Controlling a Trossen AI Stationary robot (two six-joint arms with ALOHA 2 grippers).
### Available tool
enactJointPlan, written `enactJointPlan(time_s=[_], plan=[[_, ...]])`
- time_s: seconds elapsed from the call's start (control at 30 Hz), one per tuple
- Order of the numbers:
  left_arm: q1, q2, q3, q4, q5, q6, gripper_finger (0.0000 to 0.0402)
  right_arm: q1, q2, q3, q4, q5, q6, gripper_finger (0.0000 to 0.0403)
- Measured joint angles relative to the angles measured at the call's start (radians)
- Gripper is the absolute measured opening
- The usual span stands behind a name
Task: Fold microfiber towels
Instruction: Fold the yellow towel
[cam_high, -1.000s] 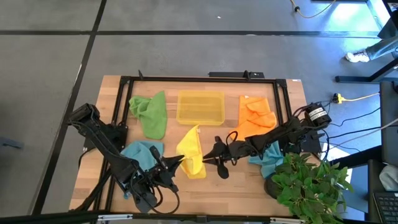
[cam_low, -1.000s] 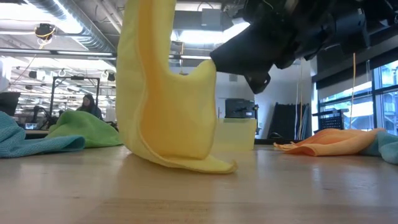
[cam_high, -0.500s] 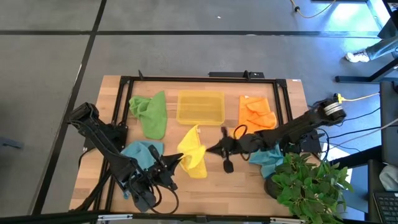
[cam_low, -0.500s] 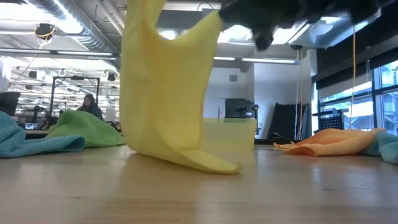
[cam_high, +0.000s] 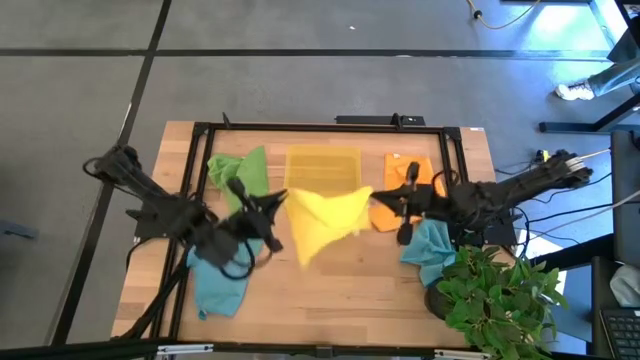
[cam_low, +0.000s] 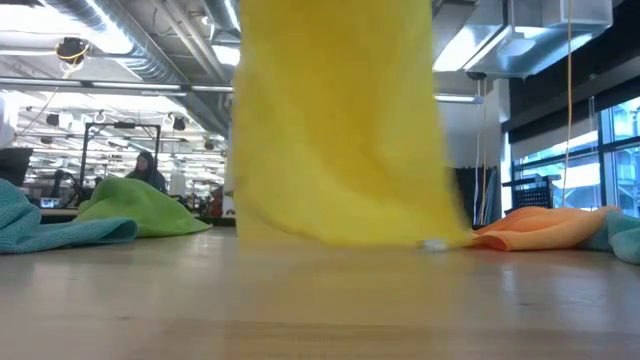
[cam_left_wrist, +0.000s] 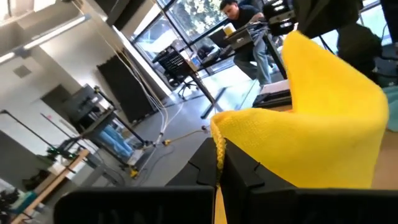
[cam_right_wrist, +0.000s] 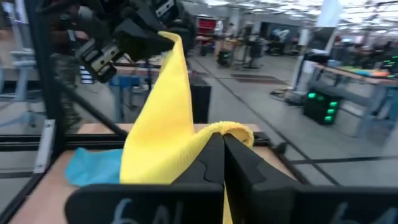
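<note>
Yellow towel (cam_high: 325, 215) is held stretched above the worktop (cam_high: 350, 290), clamped between the left end effector (cam_high: 283, 203) and the right end effector (cam_high: 375, 200), in front of the tray (cam_high: 322, 165).

I have lifted the soft yellow microfiber towel (cam_high: 325, 217) off the table; my left gripper (cam_high: 283, 203) and right gripper (cam_high: 379, 199) have moved apart, stretching it.

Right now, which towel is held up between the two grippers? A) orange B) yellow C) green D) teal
B: the yellow towel hangs stretched between the left gripper and the right gripper, each shut on a corner, while the green towel, orange towel and teal towels lie on the table.
</note>
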Motion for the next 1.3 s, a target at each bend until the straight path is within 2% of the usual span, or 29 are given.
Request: enactJointPlan(time_s=[0.23, 0.53, 0.77, 1.13, 1.3], plan=[[0.091, -0.092, 0.000, -0.041, 0.073, 0.033, 0.0000, 0.000, -0.033, 0.074, -0.185, 0.083, 0.007, 0.0000], [0.055, -0.081, 0.000, -0.229, 0.161, -0.141, 0.0000, 0.051, -0.028, 0.086, -0.252, 0.085, 0.068, 0.0000], [-0.038, -0.068, 0.000, -0.227, 0.176, -0.201, 0.0000, 0.158, -0.027, 0.086, -0.242, 0.085, 0.114, 0.0000], [-0.224, -0.059, 0.000, -0.033, 0.238, -0.215, 0.0000, 0.341, 0.022, 0.086, -0.119, 0.083, 0.157, 0.0000], [-0.266, -0.050, 0.001, -0.044, 0.234, -0.290, 0.0000, 0.379, 0.061, 0.086, -0.095, 0.083, 0.220, 0.0000]])
